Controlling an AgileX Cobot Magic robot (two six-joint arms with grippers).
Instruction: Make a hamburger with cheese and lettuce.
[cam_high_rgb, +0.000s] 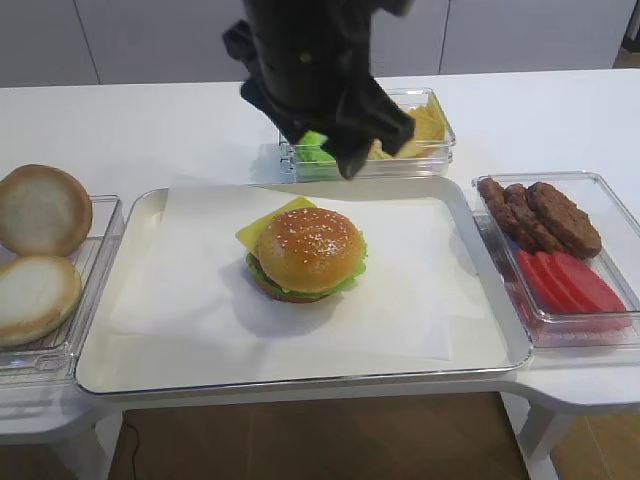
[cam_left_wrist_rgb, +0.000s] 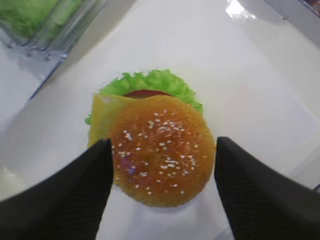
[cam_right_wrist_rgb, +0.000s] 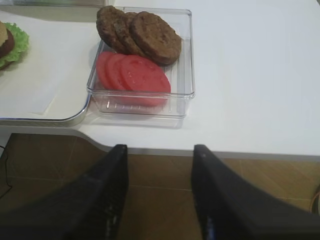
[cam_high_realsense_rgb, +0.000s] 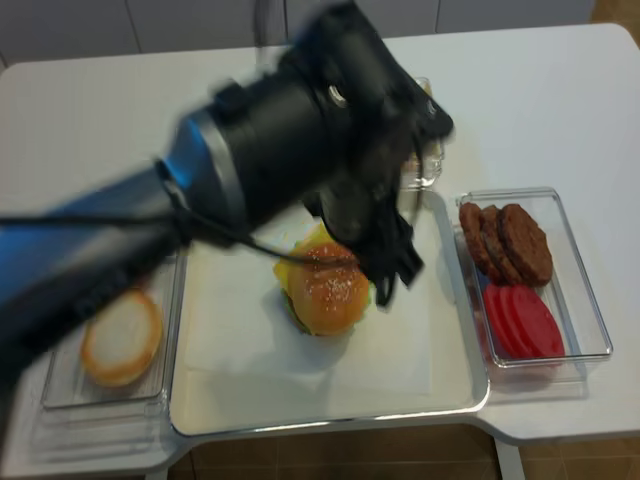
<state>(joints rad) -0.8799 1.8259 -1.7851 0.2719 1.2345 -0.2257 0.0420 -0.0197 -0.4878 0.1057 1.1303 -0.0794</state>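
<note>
Golden sesame-topped round hamburger (cam_high_rgb: 308, 254)

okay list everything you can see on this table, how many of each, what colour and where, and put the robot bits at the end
Assembled hamburger with glossy sesame top bun: one, golden brown, centre of the paper.
Square yellow cheese slice: one, corner sticking out at the burger's back left.
Frilly green lettuce leaf: one, ruffled rim under the bun.
White paper sheet: one, lining the tray.
White rectangular tray: one, table centre.
Pale plain bun halves: two, clear box on the left.
Loose dark brown patties: about three, back of the clear box on the right.
Red tomato slices: about three, front of the same box.
Clear box of loose green leaves and yellow slices: one, behind the tray.
Left gripper: black, open, above the burger.
Right gripper: black, open, off the table's front edge.
</note>
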